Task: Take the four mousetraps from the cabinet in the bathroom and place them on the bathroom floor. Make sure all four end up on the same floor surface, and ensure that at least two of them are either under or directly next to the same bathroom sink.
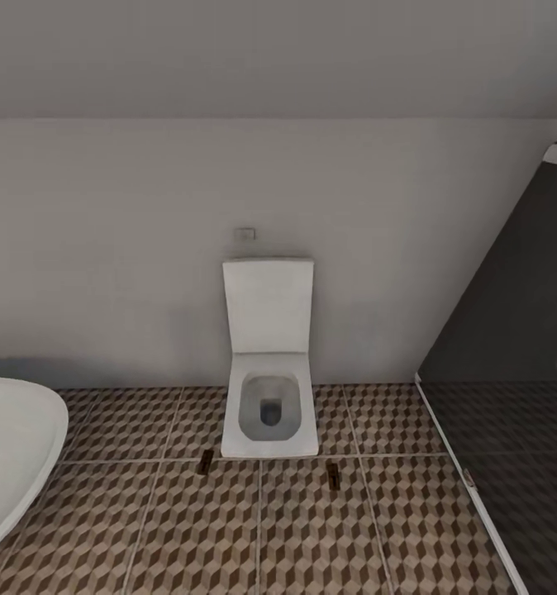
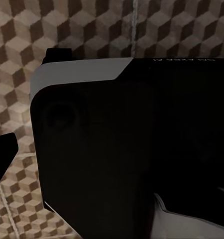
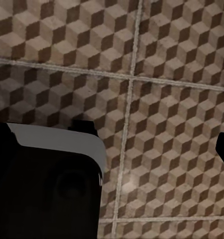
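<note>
Flanking toilet (image 1: 269, 364), two mousetraps (image 1: 205, 462) (image 1: 333, 474); bathroom floor (image 1: 188, 529) open ahead.

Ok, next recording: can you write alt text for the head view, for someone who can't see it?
A square white toilet with its lid raised stands against a pale wall on the cube-patterned bathroom floor, with two small dark mousetraps lying on the tiles just in front of it. A white bathtub rim shows at the left and a dark glass panel at the right.
</note>
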Controlling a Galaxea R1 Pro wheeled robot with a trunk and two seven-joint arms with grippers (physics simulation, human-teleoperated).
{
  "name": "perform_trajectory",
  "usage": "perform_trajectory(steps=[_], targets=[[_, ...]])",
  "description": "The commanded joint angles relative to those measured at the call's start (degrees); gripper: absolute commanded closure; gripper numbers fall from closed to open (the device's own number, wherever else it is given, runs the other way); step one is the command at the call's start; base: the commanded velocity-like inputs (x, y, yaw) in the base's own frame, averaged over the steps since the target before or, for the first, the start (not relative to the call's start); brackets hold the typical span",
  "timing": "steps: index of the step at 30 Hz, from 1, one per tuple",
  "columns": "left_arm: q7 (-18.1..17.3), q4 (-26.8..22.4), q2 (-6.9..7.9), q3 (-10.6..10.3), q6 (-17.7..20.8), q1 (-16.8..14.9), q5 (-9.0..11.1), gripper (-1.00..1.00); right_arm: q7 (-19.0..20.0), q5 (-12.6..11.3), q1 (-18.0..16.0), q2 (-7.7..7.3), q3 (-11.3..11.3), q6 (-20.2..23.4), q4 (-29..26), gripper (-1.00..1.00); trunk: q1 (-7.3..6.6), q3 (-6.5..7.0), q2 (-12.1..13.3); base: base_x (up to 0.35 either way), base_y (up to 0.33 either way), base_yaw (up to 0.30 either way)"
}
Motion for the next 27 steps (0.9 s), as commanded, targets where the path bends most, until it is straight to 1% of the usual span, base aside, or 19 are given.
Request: perform_trajectory(steps=[1, 12, 20, 27], targets=[[0.3, -0.2, 0.04, -0.4, -0.3, -0.1, 0.3, -1.0, -0.1, -0.4, -0.1, 0.05, 0.5, -0.4, 0.3, -1.0, -0.22, 0.13, 0.4, 0.0, 0.0, 0.0], [0.3, -0.1, 0.07, -0.4, -0.3, -0.1, 0.4, -1.0, -0.1, -0.4, -0.1, 0.05, 0.5, -0.4, 0.3, -1.0, -2.64, 2.11, 4.8, 0.0, 0.0, 0.0], [0.3, 0.9, 0.13, -0.4, -0.3, -0.1, 0.4, -1.0, -0.2, -0.4, -0.1, 0.05, 0.5, -0.4, 0.3, -1.0, -4.39, 3.54, 8.0, 0.0, 0.0, 0.0], [0.3, 1.3, 0.14, -0.4, -0.3, -0.1, 0.4, -1.0, -0.2, -0.4, -0.1, 0.05, 0.5, -0.4, 0.3, -1.0, -4.39, 3.54, 8.0, 0.0, 0.0, 0.0]])
